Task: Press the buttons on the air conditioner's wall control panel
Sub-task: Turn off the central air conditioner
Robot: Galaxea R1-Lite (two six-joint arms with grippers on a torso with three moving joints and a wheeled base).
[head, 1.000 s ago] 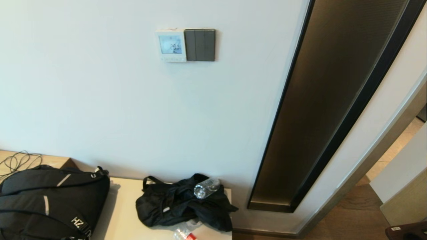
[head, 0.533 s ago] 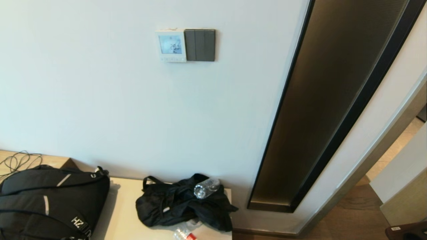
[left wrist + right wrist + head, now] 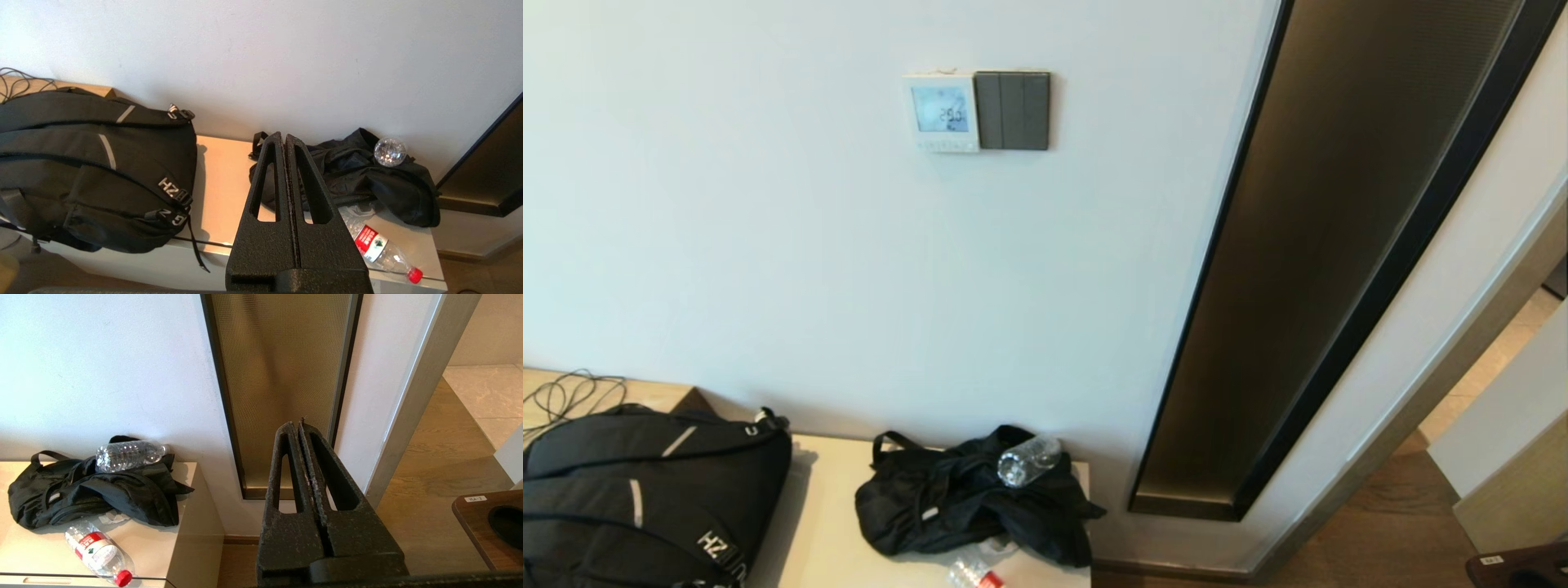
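Note:
The air conditioner's control panel (image 3: 940, 113) is a white square unit high on the wall, with a lit bluish screen and a row of small buttons along its lower edge. A dark grey switch plate (image 3: 1013, 110) sits right beside it. Neither arm shows in the head view. My left gripper (image 3: 284, 136) is shut and empty, low down, pointing at the wall above the cabinet. My right gripper (image 3: 297, 424) is shut and empty, low down, pointing at the bronze wall strip. The panel shows in neither wrist view.
A beige cabinet (image 3: 829, 523) stands against the wall below the panel, carrying a black backpack (image 3: 645, 490), a crumpled black bag (image 3: 964, 498) with a clear bottle (image 3: 1027, 461) on it, and a red-capped bottle (image 3: 378, 247). A tall bronze strip (image 3: 1323, 245) and a doorway are to the right.

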